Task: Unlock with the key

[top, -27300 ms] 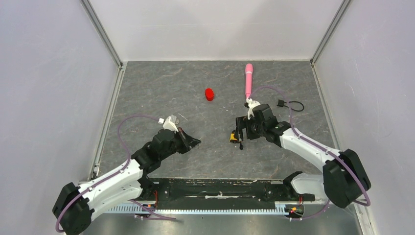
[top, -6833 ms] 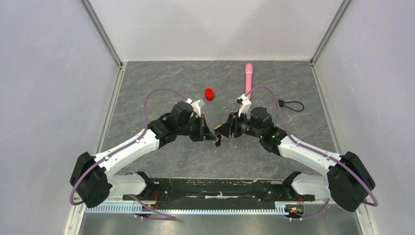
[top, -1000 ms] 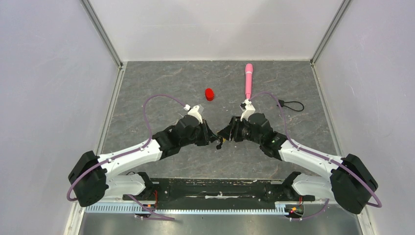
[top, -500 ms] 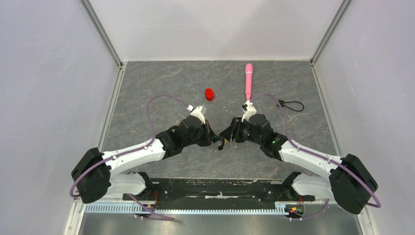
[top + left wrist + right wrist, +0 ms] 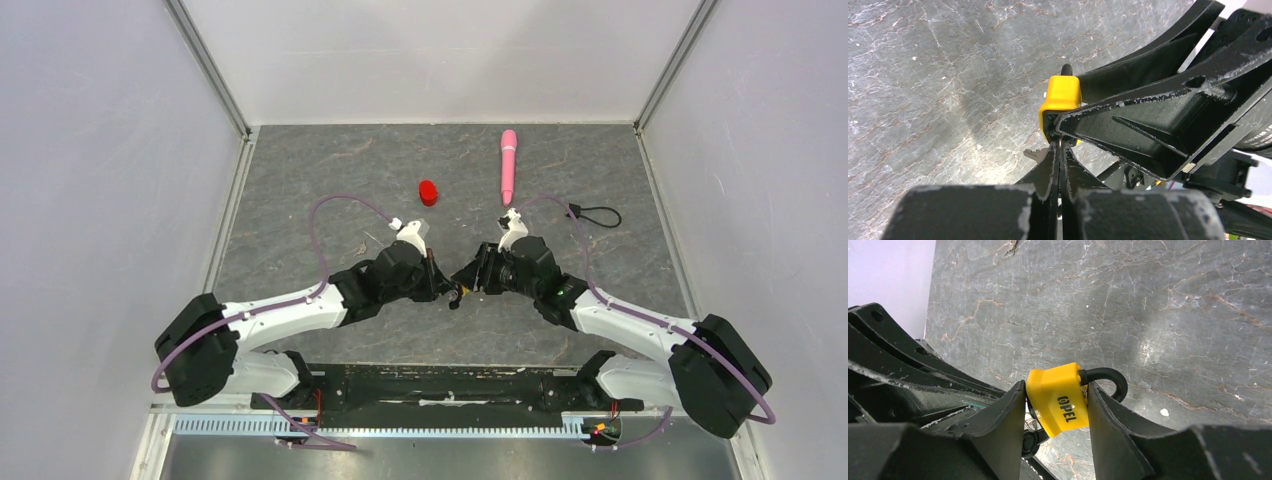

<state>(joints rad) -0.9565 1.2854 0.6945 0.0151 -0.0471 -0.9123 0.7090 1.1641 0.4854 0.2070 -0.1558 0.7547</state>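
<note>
My right gripper point(image 5: 1058, 390) is shut on the small yellow padlock point(image 5: 1058, 400), holding it above the grey table with its black shackle point(image 5: 1108, 380) pointing away. My left gripper point(image 5: 1060, 145) is shut, its tips pressed against the underside of the padlock point(image 5: 1063, 95). The key point(image 5: 1032, 422) shows only as silvery metal and a wire ring under the padlock, beside a round black head. A thin sliver of it sits between the left fingertips. In the top view both grippers point(image 5: 447, 290) point(image 5: 466, 284) meet at the padlock point(image 5: 461, 291) in the table's near middle.
A red cap point(image 5: 428, 192) and a pink pen point(image 5: 508, 165) lie further back on the table. A black cord with a block end point(image 5: 592, 213) lies at the right. Pale walls enclose the table on three sides.
My left arm has slid right, closer to the padlock, and its shut jaws have come to the padlock's underside. The right arm has gripped the padlock and lifted it.
</note>
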